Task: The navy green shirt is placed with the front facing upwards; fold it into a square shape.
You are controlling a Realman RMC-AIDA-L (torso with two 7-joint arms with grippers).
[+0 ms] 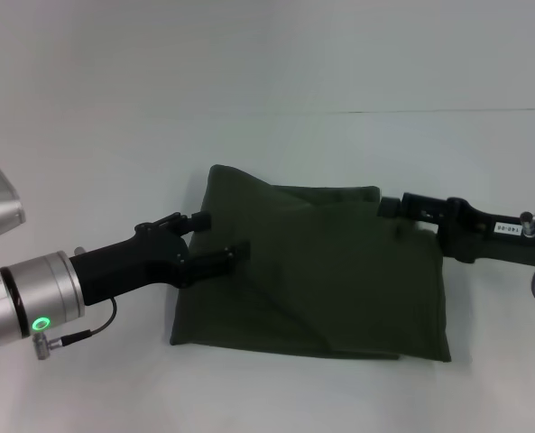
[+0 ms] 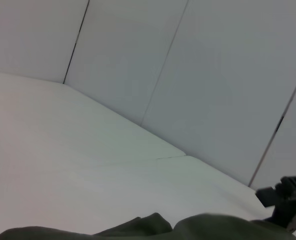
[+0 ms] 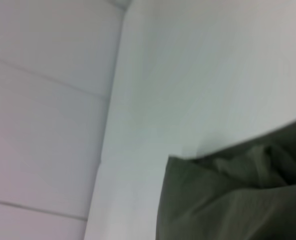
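Looking at the head view, nearest to me at about 8 o'clock is the left gripper (image 1: 215, 239), reaching in over the left edge of the shirt (image 1: 321, 280). Its two fingers are spread apart, one up by the shirt's far-left corner and the other lower down over the cloth, with nothing pinched between them as far as I can see.

The shirt sits dead centre on the table (image 1: 87, 144), already down to a roughly squarish, slightly lopsided packet. The near edge runs fairly straight, while the far-left corner pokes up toward 11 o'clock and a loose fold line crosses the top layer. No lettering shows, so the front looks tucked inside.

Further back at 2 o'clock, the right gripper (image 1: 386, 207) is at the shirt's far-right corner. Its tips are right at the cloth edge, but they're open, not pinching.

My read: we're on the last fold or tidy-up stage, most of the work done. The next move probably calls for evening out that raised far-left corner and flattening the top layer so the outline squares up, then lifting both arms clear without dragging cloth along.

The left wrist view only catches a sliver of shirt (image 2: 152, 227) and the other arm's gripper (image 2: 287, 197) far off.
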